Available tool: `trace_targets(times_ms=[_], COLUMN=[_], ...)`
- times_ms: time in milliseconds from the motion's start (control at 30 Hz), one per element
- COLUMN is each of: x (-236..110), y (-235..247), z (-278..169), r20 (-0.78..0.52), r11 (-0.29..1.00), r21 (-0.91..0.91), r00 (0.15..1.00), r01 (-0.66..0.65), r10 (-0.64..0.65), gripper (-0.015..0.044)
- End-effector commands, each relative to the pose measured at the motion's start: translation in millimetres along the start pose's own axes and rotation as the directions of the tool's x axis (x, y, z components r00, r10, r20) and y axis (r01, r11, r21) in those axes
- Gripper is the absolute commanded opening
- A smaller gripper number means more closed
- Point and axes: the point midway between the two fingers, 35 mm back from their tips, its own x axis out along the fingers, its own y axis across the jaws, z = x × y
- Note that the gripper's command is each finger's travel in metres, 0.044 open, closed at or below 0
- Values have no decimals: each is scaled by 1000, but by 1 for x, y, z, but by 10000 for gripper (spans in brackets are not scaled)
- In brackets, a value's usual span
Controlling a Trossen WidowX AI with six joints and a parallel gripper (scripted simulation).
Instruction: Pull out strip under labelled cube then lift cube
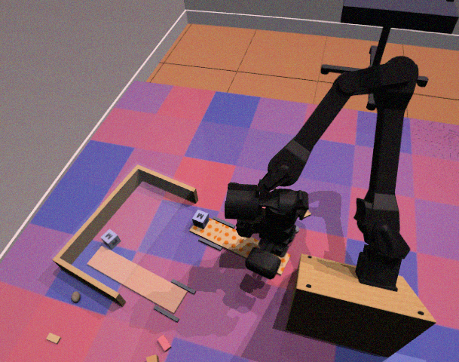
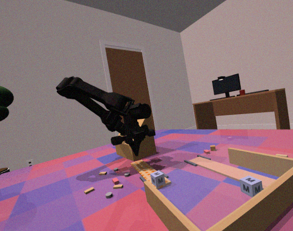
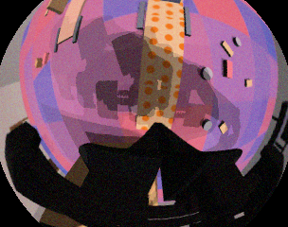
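Observation:
An orange dotted strip [image 1: 221, 235] [image 2: 145, 171] [image 3: 158, 57] lies on the floor. A grey-blue cube marked M [image 1: 200, 218] [image 2: 157, 179] rests on its far end, at the open mouth of the wooden frame. A second cube marked M [image 1: 110, 237] [image 2: 250, 186] sits by the far end of a plain peach strip [image 1: 136, 278] [image 2: 223, 170] [image 3: 74, 9] inside the frame. My gripper [image 1: 264, 265] [image 2: 136, 152] [image 3: 157, 127] is shut, pointing down at the near end of the dotted strip, far from both cubes. I cannot tell whether its tips touch the strip.
A U-shaped wooden frame [image 1: 93, 222] [image 2: 161, 201] surrounds the cubes' area. Short dark bars [image 1: 209, 243] [image 1: 182, 286] flank both strips. The arm stands on a wooden pedestal [image 1: 338, 280]. Small blocks [image 1: 163, 342] [image 2: 115, 180] and a pebble [image 1: 75, 296] litter the floor.

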Motion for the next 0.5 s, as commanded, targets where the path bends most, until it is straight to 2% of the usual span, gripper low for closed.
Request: trace_targets(times_ms=[0,100,467], x=[-7,-5,-8], y=[-1,-1,-2], z=[4,21,56], r20=[-4,-3,-2], r11=[1000,999,998], r21=[0,-53,-55], r00=[1000,1000,1000], r01=[-2,-1,-1], r10=[2,1,1], gripper=[26,105,394])
